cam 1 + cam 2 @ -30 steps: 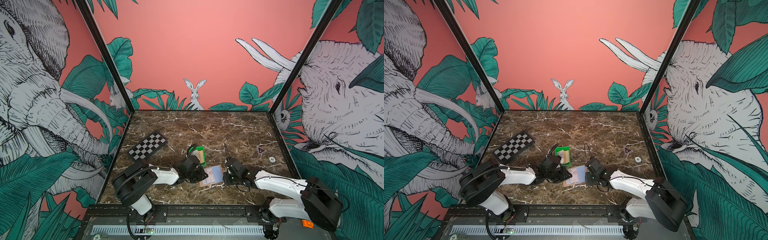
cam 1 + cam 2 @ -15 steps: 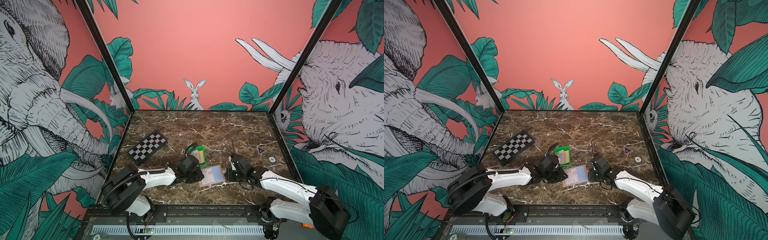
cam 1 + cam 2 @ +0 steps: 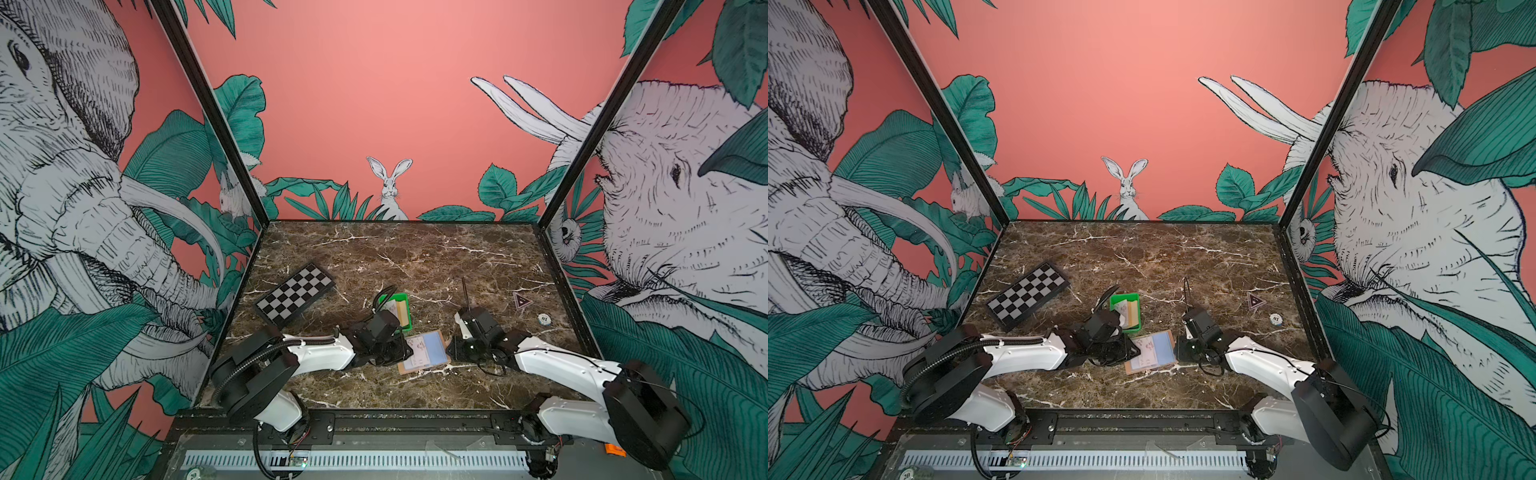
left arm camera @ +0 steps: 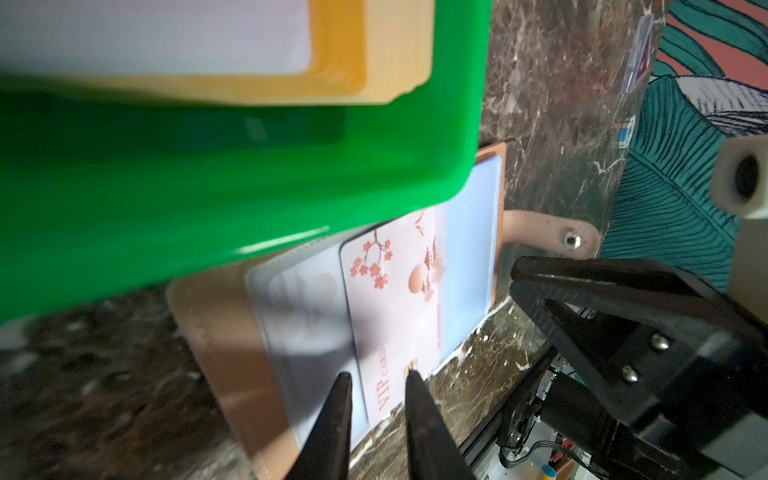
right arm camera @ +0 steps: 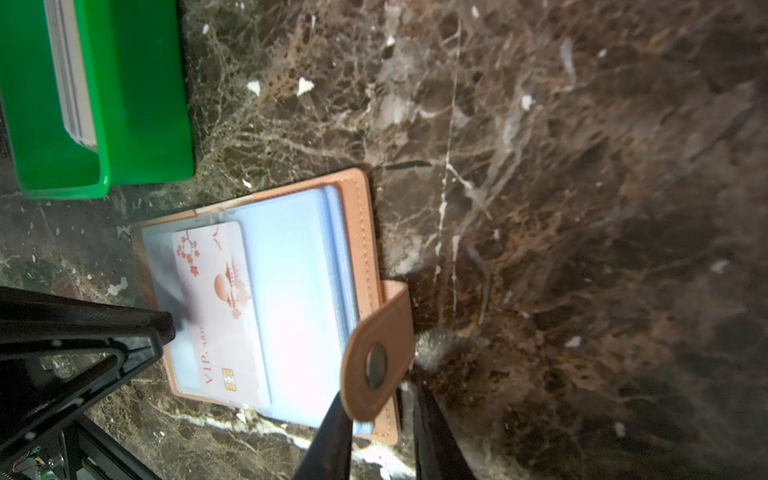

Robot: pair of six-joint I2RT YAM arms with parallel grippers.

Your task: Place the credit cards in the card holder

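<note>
Green tray point(image 3: 402, 297) of credit cards point(image 3: 401, 312) just behind open card holder point(image 3: 428, 353); both arms' jaws slightly parted, empty.

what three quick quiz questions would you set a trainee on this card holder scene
1. True or false: the card holder lies open, blue sleeves showing.
2. Where is the stack of spare cards? A) in the green tray B) on the checkered board C) loose on the marble
3. Fill in: the blossom-printed card on the card holder reads "___ card".

Key: 1 true; 2 A; 3 VIP
</note>
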